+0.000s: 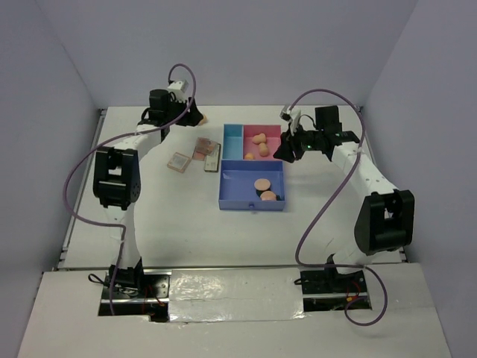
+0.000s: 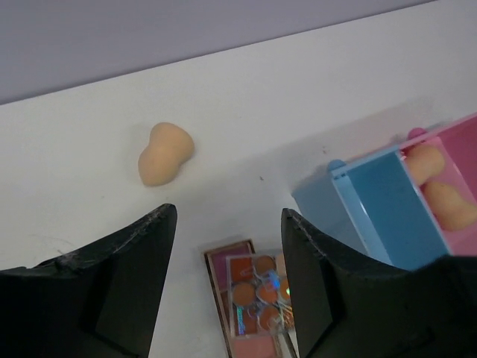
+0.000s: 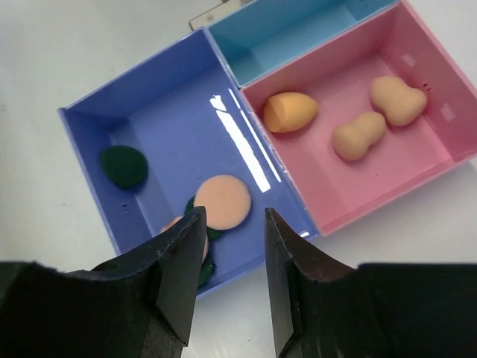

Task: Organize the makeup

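Two-arm station seen from above and from both wrists. The left fingers (image 2: pixel 130 283) stand wide apart with nothing between them, over the far left part of the white tabletop (image 2: pixel 89 112). Ahead of them a loose sponge (image 2: pixel 165 153), peach and waisted, lies on its side, apart from both fingers and from every other item. Beneath the gap lie the palettes (image 2: pixel 253 298) with pink and brown pans, one overlapping another. The top view shows three of them in a loose cluster between the loose sponge and the tray (image 1: pixel 220 195), the nearest just beside its left wall. The right fingers (image 3: pixel 171 283) stand at a narrow gap, holding nothing, above the near wall of the tray's violet compartment (image 3: pixel 171 127). Through that gap shows a round peach puff (image 3: pixel 222 201), which rests on a dark green disc (image 3: pixel 194 212). A second puff (image 3: pixel 175 224) is mostly hidden behind one finger. A second disc (image 3: pixel 124 165) lies alone toward the compartment's far corner. The adjoining pink compartment (image 3: pixel 417 153) contains three sponges (image 3: pixel 360 136): one egg-shaped near the dividing wall and two waisted, touching each other. The light-blue compartment (image 3: pixel 298 37) borders both the pink and the violet ones.
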Robot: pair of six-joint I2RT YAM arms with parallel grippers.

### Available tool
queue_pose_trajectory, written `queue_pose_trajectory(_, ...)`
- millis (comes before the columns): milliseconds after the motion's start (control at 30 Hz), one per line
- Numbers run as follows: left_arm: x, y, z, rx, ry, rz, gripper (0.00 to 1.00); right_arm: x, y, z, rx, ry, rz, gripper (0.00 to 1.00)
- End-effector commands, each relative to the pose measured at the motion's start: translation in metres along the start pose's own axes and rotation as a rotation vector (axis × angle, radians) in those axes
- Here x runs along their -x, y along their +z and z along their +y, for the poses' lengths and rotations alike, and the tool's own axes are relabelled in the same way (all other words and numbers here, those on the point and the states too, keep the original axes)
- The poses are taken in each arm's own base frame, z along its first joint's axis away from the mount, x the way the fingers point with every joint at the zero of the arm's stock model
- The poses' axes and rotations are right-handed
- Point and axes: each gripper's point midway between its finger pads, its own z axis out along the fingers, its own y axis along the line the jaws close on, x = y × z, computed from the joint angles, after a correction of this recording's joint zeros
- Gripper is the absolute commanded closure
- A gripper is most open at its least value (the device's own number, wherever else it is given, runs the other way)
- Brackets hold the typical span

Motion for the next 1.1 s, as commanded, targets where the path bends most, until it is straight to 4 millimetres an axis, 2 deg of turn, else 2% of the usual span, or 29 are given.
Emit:
queue_pose_trajectory(0,0.020,0.025,0.009,0.019,0.095,-0.083,0.30,0.033,-0.019,0.017,0.026,-0.054,-0.095,0.55)
queue_pose_trajectory(67,0.018,0.039,0.020,0.055,0.068,-0.103,0.31,0.035,-0.021,0.018,0.030,-0.034,-0.104,0.55)
queue_pose_trajectory(167,0.013,0.059,0.025,0.066,0.035,-0.105,0.32,0.036,-0.024,0.016,0.025,-0.016,-0.115,0.54)
queue_pose_trajectory(200,-0.002,0.069,0.030,0.076,0.024,-0.077,0.32,0.036,-0.025,0.015,0.021,-0.002,-0.117,0.54)
queue_pose_trajectory(233,0.006,0.073,0.027,0.081,0.032,-0.081,0.32,0.037,-0.027,0.013,0.016,-0.002,-0.123,0.54)
queue_pose_trajectory(300,-0.006,0.083,0.037,0.125,0.031,-0.059,0.32,0.033,-0.028,0.012,0.014,0.016,-0.123,0.54)
queue_pose_trajectory(333,0.001,0.086,0.038,0.135,0.034,-0.069,0.32,0.034,-0.029,0.012,0.011,0.014,-0.128,0.54)
queue_pose_trajectory(367,-0.009,0.090,0.046,0.160,0.026,-0.053,0.32,0.032,-0.029,0.011,0.010,0.022,-0.126,0.54)
queue_pose_trajectory(433,-0.004,0.094,0.049,0.172,0.032,-0.059,0.32,0.029,-0.030,0.009,0.008,0.032,-0.124,0.53)
queue_pose_trajectory(700,-0.028,0.104,0.049,0.140,0.023,-0.010,0.34,0.024,-0.031,0.002,0.003,0.061,-0.129,0.53)
queue_pose_trajectory(867,-0.043,0.109,0.054,0.153,-0.002,0.028,0.34,0.028,-0.034,-0.001,0.009,0.073,-0.137,0.53)
queue_pose_trajectory(1067,-0.047,0.114,0.059,0.171,-0.028,0.046,0.34,0.031,-0.038,0.002,0.021,0.086,-0.150,0.53)
